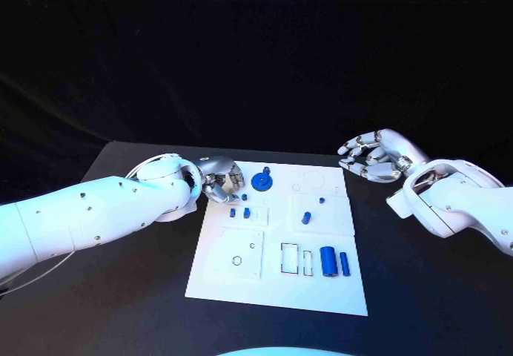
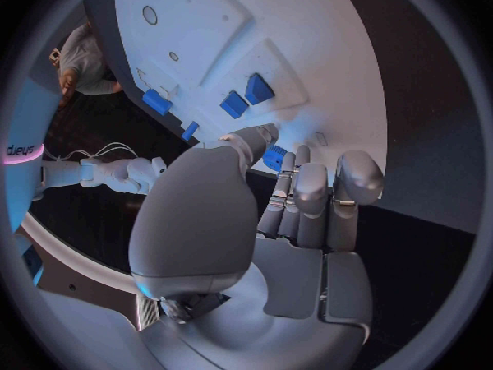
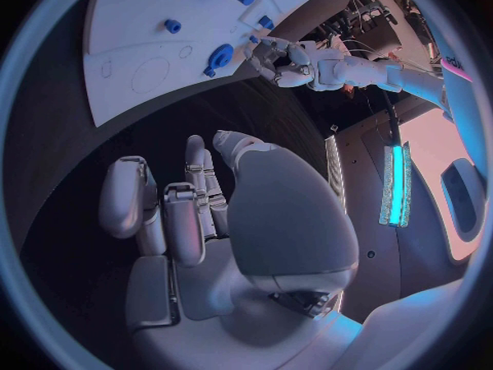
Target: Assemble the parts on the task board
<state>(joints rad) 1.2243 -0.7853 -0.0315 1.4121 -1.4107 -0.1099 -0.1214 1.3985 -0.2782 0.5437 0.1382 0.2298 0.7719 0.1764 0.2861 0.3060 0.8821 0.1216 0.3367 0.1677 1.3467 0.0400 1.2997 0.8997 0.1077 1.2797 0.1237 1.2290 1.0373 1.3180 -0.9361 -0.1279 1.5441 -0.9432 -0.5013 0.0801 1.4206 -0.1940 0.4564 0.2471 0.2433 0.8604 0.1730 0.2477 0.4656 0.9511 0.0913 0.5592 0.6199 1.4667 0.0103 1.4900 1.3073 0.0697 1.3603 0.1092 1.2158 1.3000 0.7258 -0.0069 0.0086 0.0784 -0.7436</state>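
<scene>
White task board (image 1: 280,278) holds blue parts (image 1: 328,261) in recesses.

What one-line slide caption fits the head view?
Left hand at the task board's far left edge beside a blue gear-like part; right hand beyond its far right corner.

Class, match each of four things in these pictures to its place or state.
Things:
1. left hand
2. right hand
3. task board
4. two blue cylinders

Places or states:
A. lie side by side at the board's near right
B. off the board's far right corner, holding nothing
C. at the board's far left corner
D. white, in the middle of the table

Pairs: 1-C, 2-B, 3-D, 4-A
</scene>
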